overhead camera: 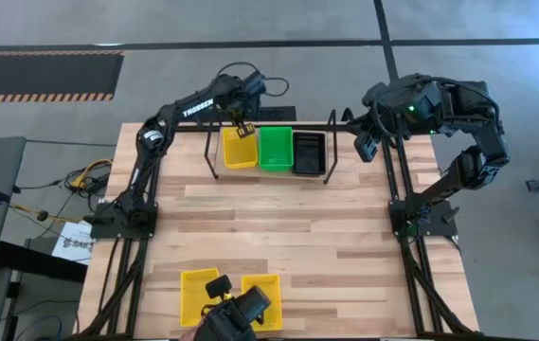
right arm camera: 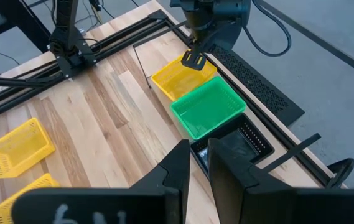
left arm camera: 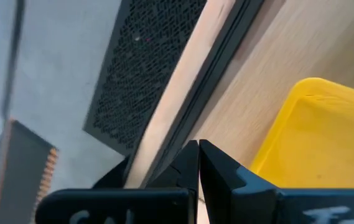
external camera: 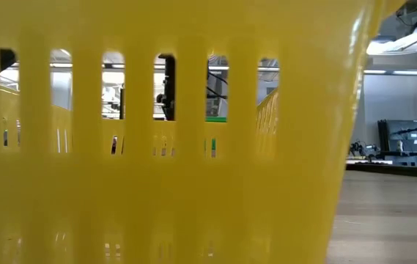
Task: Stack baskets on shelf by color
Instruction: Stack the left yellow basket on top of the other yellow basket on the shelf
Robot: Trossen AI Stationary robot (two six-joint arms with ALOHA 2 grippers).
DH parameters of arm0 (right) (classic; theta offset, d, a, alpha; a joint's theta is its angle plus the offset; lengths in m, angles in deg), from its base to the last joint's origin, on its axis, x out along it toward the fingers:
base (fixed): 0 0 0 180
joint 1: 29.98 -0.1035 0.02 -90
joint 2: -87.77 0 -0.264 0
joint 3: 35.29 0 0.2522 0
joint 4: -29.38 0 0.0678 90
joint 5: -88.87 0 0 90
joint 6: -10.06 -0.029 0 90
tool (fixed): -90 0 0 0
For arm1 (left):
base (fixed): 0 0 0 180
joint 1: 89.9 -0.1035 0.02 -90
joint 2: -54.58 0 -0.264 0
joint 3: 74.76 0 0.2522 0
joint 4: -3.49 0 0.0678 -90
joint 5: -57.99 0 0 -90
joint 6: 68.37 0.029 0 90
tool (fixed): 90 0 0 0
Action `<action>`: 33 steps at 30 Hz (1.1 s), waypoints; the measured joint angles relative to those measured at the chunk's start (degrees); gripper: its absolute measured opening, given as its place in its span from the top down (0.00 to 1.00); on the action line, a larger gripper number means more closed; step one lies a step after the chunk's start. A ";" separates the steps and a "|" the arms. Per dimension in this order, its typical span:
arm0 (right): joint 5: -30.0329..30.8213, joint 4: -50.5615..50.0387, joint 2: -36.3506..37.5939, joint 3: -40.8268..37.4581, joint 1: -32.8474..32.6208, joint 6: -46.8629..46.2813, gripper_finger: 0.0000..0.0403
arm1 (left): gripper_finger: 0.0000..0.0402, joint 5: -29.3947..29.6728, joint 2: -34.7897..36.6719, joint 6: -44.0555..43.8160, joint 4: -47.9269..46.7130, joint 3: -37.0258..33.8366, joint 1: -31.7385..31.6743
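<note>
Jaws of the left gripper [overhead camera: 244, 128] pressed together with nothing between them, hovering just above the back rim of the yellow perforated plastic basket [overhead camera: 241, 148] at the left end of the low black thin-tube metal shelf [overhead camera: 214, 154]; same closed fingers [left arm camera: 190, 167] seen over that basket's corner [left arm camera: 313, 137] in the left wrist view, near the far edge of the wooden plank worktop [overhead camera: 288, 227]. Right next to it on the shelf, touching side by side: a green perforated plastic basket [overhead camera: 275, 148] in the middle, then a black perforated plastic basket [overhead camera: 309, 152] at the right end. Jaws of the right gripper [overhead camera: 367, 144] slightly parted and empty, raised beyond the shelf's right end, well apart from the baskets; its dark fingers [right arm camera: 175, 169] framing the black basket [right arm camera: 242, 144] from above. At the near edge of the worktop, well apart from the shelf, two more yellow perforated baskets: one on the left [overhead camera: 197, 294], one just beside it on the right [overhead camera: 267, 287]. One of them fills the low view as a slotted yellow wall [external camera: 157, 183].
</note>
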 joint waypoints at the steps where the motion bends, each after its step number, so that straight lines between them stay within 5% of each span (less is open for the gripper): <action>1: 0.00 0.03 0.00 -0.01 -0.01 0.01 0.81 | 1.00 -0.70 0.00 -0.20 0.00 0.00 -0.10; 16: 0.00 1.31 0.00 0.01 0.00 0.13 0.81 | 1.00 -1.68 0.02 0.69 -0.76 0.09 0.24; 33: -0.02 -0.64 -1.37 -0.44 0.53 2.84 0.81 | 1.00 6.60 6.14 -8.58 -19.85 11.28 7.01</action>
